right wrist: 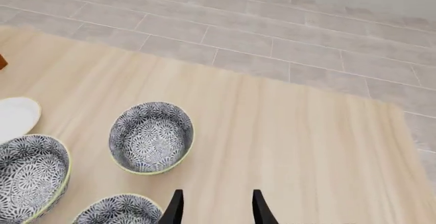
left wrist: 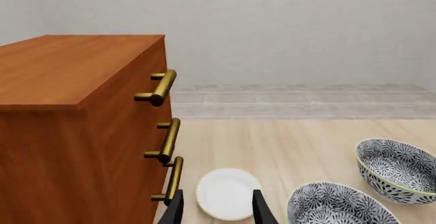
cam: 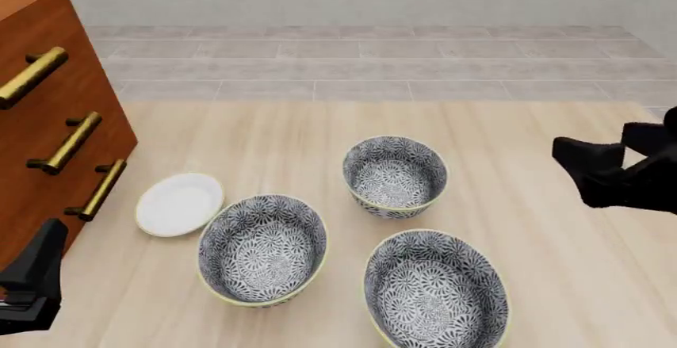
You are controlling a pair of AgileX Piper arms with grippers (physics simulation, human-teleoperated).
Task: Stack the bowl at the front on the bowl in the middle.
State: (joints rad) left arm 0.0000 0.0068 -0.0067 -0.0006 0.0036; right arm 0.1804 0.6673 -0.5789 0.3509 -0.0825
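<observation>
Bowls (cam: 436,290) (cam: 263,249) apart, unstacked

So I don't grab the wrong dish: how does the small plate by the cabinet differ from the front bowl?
The plate is plain white, shallow and smaller; the front bowl is deep, floral grey-and-white with a pale yellow rim. The plate lies at the left beside the cabinet, the bowl nearest the camera. Both are round, upright and untouched.
</observation>
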